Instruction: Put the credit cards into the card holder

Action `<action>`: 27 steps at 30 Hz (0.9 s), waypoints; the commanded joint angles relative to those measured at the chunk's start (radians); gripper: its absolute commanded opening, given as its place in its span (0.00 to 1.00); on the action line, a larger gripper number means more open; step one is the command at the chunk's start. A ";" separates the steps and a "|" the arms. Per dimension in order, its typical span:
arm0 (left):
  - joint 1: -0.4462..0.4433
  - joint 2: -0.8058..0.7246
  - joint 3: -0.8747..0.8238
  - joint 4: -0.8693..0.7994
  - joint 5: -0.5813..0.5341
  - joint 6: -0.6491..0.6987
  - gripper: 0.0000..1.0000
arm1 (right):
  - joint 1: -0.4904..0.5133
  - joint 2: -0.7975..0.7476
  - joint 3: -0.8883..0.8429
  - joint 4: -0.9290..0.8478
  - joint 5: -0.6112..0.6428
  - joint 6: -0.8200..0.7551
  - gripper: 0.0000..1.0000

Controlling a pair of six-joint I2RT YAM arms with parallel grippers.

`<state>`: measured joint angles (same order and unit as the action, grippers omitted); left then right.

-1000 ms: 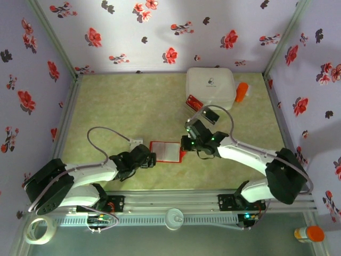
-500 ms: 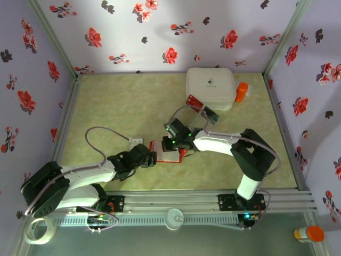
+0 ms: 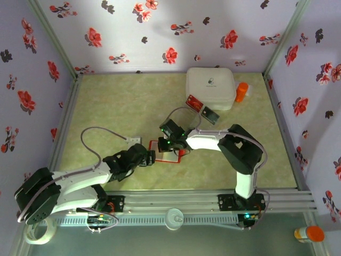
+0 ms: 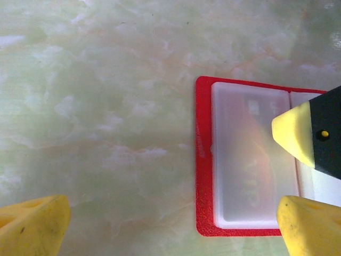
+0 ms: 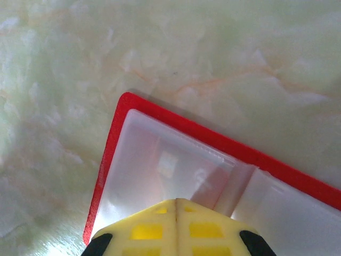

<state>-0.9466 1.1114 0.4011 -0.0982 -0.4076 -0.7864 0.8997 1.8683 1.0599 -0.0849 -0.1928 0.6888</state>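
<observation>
Card holder [image 3: 166, 151] lying open, long axis running left-right. Right gripper [image 3: 171, 143] pinched shut, no card between tips, poising over holder's pockets near fold. Left gripper [image 3: 151, 158] gaping wide just left of holder. Red card [image 3: 194, 102] and dark card [image 3: 210, 115] sitting beyond holder, far-right; right gripper standing nearer them.

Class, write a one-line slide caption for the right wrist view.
Shut right pincer poised over the open red card holder, which lies flat on the pale green marbled table.

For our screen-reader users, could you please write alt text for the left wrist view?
An open red card holder lies on a pale green marbled table. The right tool, shut, reaches over its frosted pocket; the left tool hovers open above.
</observation>
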 commanded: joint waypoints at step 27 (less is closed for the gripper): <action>0.013 0.168 -0.008 0.063 -0.024 0.006 1.00 | -0.009 -0.065 0.074 -0.073 -0.038 0.003 0.01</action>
<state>-0.9424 1.2640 0.4034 -0.0517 -0.4107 -0.7753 0.8982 1.8729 1.0813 -0.0921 -0.2222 0.7265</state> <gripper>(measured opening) 0.998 0.057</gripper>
